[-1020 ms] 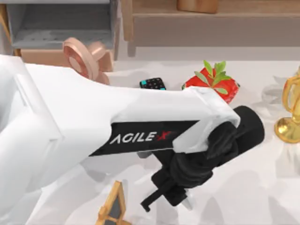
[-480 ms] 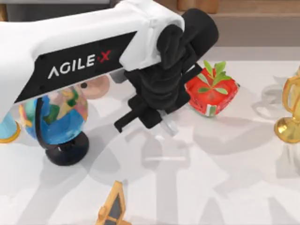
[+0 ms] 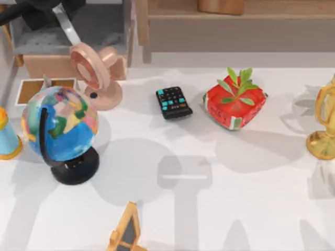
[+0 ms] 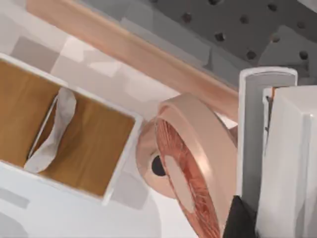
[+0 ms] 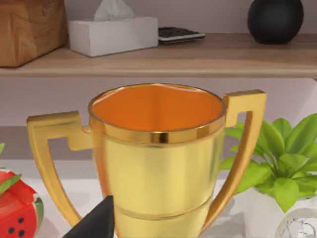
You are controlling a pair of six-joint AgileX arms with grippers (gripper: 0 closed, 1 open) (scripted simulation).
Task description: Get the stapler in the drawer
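One thing matters most: the slim glossy white stapler [image 4: 49, 131] is still in the left gripper, held over the open grey drawer [image 4: 121, 158], so I judge the task not yet done. The drawer sits at the back left, behind the round copper-pink fan, and a picture frame lies just beyond the coloured globe on its black stand [image 3: 57, 125]. The left gripper [image 3: 62, 21] hangs high over the far-left corner, over the grey open drawer, presumably to put the stapler in it; its jaws hold the stapler. From above the globe masks part of the picture frame, while the left wrist view shows only part of the drawer. The right gripper [image 5: 96, 223] is parked at the right beside the golden two-handled trophy [image 5: 158, 163], its jaws unreadable.
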